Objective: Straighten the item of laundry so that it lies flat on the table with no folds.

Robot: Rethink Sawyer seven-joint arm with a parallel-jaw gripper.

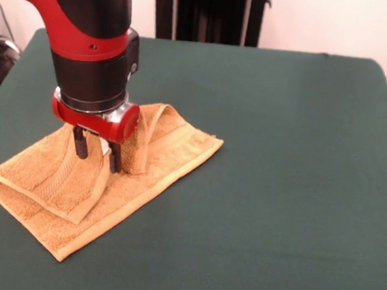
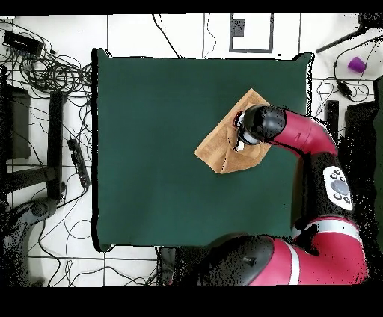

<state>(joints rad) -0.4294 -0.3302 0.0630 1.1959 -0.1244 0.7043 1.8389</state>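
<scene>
The item of laundry (image 1: pixel 45 185), an orange-yellow towel, lies on the left part of the dark green table (image 1: pixel 281 160). It is folded: one flap is turned over its near left end, and a raised ridge (image 1: pixel 153 124) stands up beside the gripper. My gripper (image 1: pixel 97 155) points straight down over the towel's middle. Its two black fingers are spread open with their tips at the cloth, one on each side of a fold. In the overhead view the towel (image 2: pixel 221 149) shows to the right of the table's (image 2: pixel 149 149) centre. The arm's wrist (image 2: pixel 258 123) covers part of it and hides the fingers.
Bare green table spreads to the right of the towel in the front view. A black stand (image 1: pixel 209 13) rises behind the far edge. In the overhead view, cables and equipment (image 2: pixel 52 112) crowd the floor beside the table, and a purple object (image 2: pixel 357 65) sits off its corner.
</scene>
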